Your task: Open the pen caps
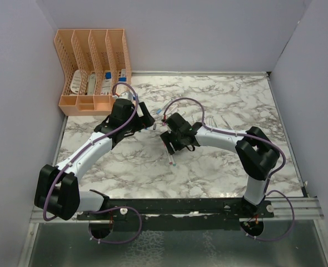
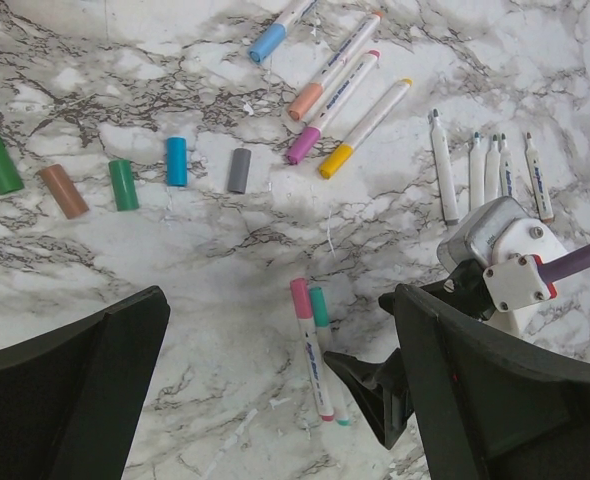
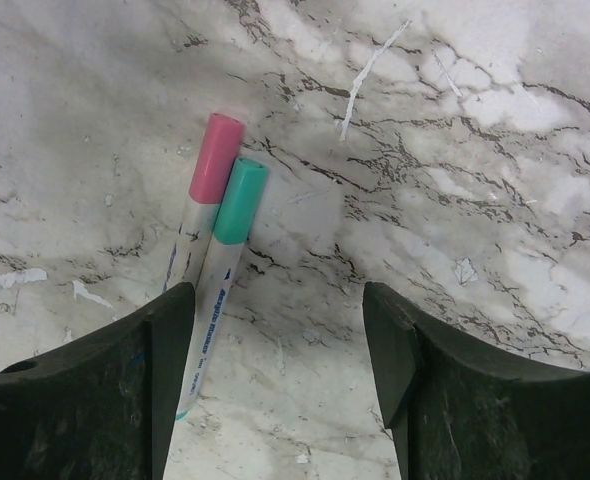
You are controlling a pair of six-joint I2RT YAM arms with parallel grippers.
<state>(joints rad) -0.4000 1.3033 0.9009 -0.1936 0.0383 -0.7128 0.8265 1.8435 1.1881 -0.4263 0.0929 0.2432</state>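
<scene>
Left gripper (image 2: 280, 335) and right gripper (image 3: 275, 320): fingers apart, nothing held. Pink cap (image 3: 215, 158) and teal cap (image 3: 240, 200) are fitted on two side-by-side pens (image 3: 213, 300) on the table (image 3: 475, 150), upper left of the right wrist view. Five loose caps (image 2: 176, 161) line the left wrist view's upper left.

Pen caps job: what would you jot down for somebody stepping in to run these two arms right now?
Grippers: left gripper and right gripper are both open and empty.
The right gripper hovers over two pens lying side by side, with the pink cap and teal cap on.
Done: five loose caps in a row on the table; uncapped pens lie together nearby.
Left: those two, plus four capped pens (blue, orange, magenta, yellow).
</scene>
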